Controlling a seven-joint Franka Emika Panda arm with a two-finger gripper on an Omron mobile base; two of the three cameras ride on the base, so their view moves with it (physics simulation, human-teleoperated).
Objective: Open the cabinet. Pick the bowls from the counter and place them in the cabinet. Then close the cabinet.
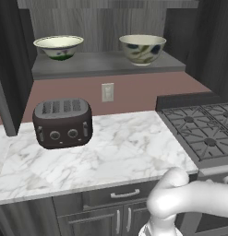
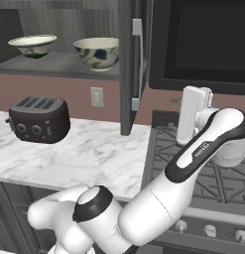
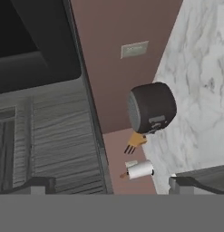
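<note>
**Both bowls on the cabinet shelf, doors open**

The cabinet (image 1: 106, 64) stands open, and both bowls sit inside it on the grey shelf. The smaller bowl (image 1: 58, 47), whitish with a green mark low on its side, is toward the left of the shelf; the larger bowl (image 1: 142, 49), beige-grey outside with dark leaf-like marks, is toward the right. They stand upright and well apart from each other. In the right base view the same two sit in the same order, the smaller bowl (image 2: 33, 45) left and the larger bowl (image 2: 97, 53) right, with an opened cabinet door (image 2: 135, 64) seen edge-on just to their right, its silver bar handle (image 2: 138, 64) facing the stove side.

Below the shelf, the marble tabletop (image 1: 120, 156) carries a dark toaster (image 1: 63, 122), set near the wall under the smaller bowl. A wall outlet (image 1: 107, 91) is on the pinkish wall between shelf and tabletop. To the right of the tabletop lies the black gas stove (image 1: 203, 131).

The arm is raised over the stove in the right base view, its white hand well away from the bowls. In the hand view the tool (image 3: 109, 185) shows two dark fingertips (image 3: 38, 185) set wide apart with nothing between them; beyond them are the toaster (image 3: 152, 107), a paper-towel roll (image 3: 140, 170) and the cabinet door's wood grain.
</note>
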